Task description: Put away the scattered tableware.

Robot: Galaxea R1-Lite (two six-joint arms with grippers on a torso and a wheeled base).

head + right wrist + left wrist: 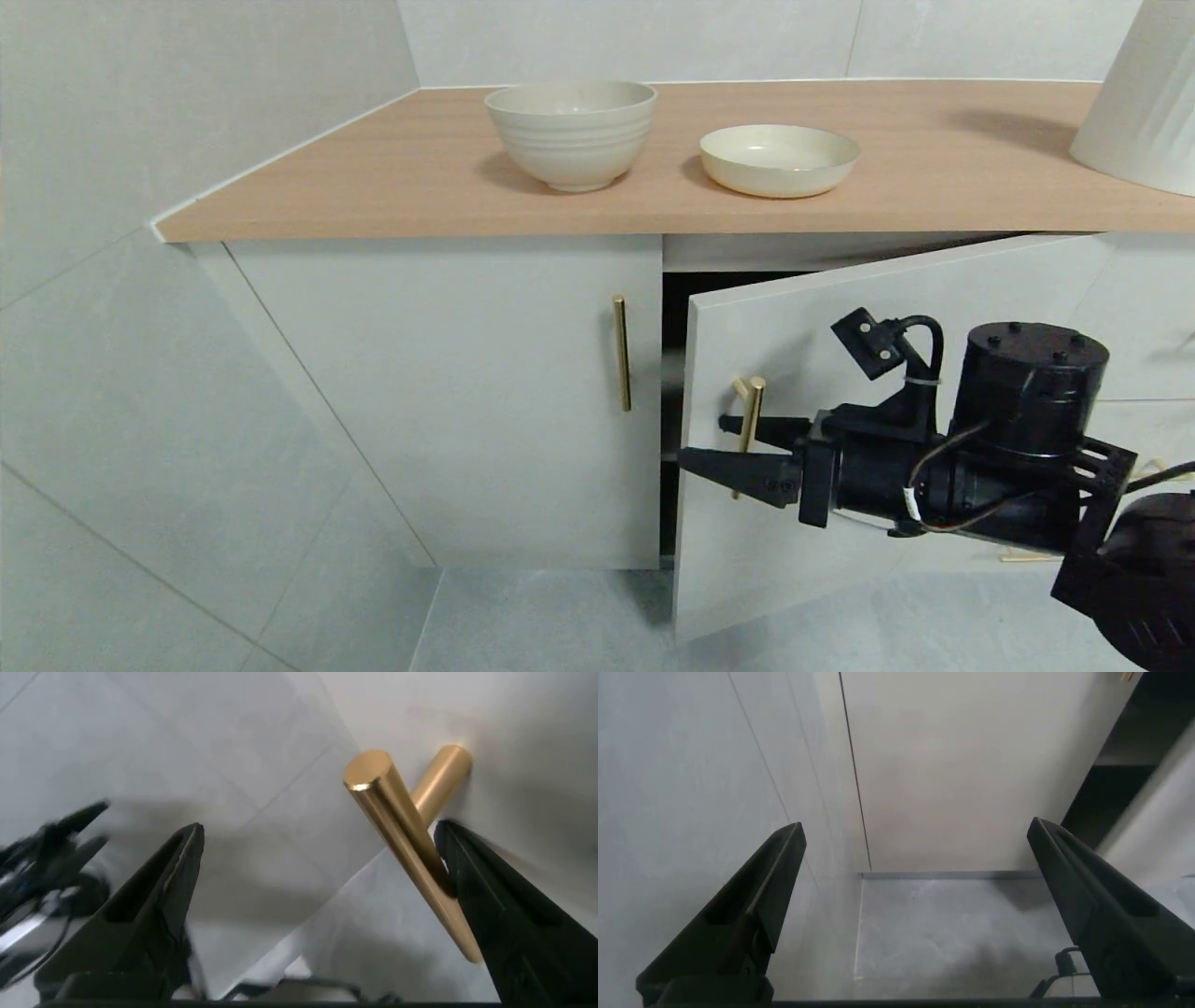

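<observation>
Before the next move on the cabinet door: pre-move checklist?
1. Brass bar handle sits between the fingers of the right pincer: ok.
2. Right pincer clamped on handle: not ok, open.
3. White right-hand cabinet door open wide enough for dishes: not ok, only ajar.
4. Cream ribbed bowl and cream shallow dish upright on wooden countertop: ok.
5. Left pincer open and empty: ok.
6. Free space inside cabinet: cannot tell, dark.

A wooden worktop runs along the tiled wall above pale cabinets; a deep cream ribbed bowl stands upright on it towards the left; just beside it, apart and not touching, sits a shallow cream dish; at the far right edge stands a tall white object, partly cut off.
</observation>
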